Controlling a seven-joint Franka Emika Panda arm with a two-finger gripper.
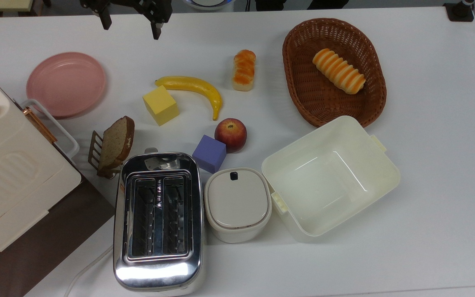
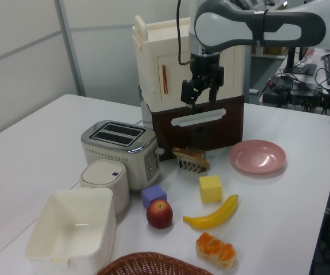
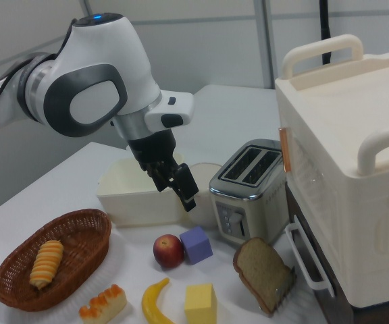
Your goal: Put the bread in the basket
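1. One gripper (image 1: 130,24) hangs in the air with its fingers spread wide and nothing between them, near the top view's upper left, above the bench (image 1: 427,165) and well apart from the bread.
2. The bread (image 1: 244,69) lies on the bench just beside the basket's rim, on the top view's left of it, not touching it.
3. The basket (image 1: 303,99) holds a longer striped roll (image 1: 338,71).
4. A banana (image 1: 196,87) and a yellow block (image 1: 160,104) lie on the top view's left of the bread; an apple (image 1: 231,135) and a purple block (image 1: 209,153) sit below them.
5. A toaster (image 1: 158,220), a lidded white pot (image 1: 237,204) and an open cream tub (image 1: 336,198) line the bench's lower part in the top view.
6. A pink plate (image 1: 66,83) sits at the top view's left.
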